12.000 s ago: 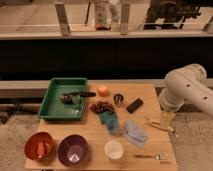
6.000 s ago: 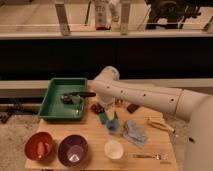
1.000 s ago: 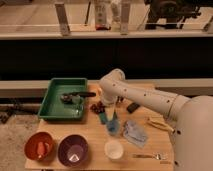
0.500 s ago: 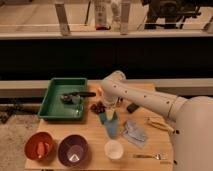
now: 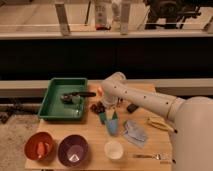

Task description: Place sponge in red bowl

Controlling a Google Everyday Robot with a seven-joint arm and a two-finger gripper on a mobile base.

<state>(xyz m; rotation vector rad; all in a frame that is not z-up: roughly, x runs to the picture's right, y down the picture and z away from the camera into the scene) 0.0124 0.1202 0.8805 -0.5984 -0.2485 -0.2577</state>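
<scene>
My gripper (image 5: 108,117) hung over the middle of the wooden surface (image 5: 90,131), pointing straight down. The fingers (image 5: 102,118) stood wide apart and held nothing. I kept them spread that way so they could straddle the sponge (image 5: 112,127), the small teal block lying flat directly under their tips. I could not tell whether the tips were already touching it.

My arm reached in from the right and bent over at the elbow, so the fingers met the sponge from above rather than from the side. That made sense to me, because things crowded in around it. A pale grey-blue cloth (image 5: 134,131) lay just beside the fingers on the right. A dark cluster that looked like grapes (image 5: 97,106) sat just behind them. A white cup (image 5: 114,149) stood near them on the front side.

The red bowl (image 5: 31,149) stood well apart from the fingers, at the front left corner of the surface as the camera saw it, with something orange already inside. The purple bowl (image 5: 67,146) sat between it and the fingers.

I judged the grasp not yet made. After closing, I would need to lift the sponge high enough to pass over the purple bowl.
</scene>
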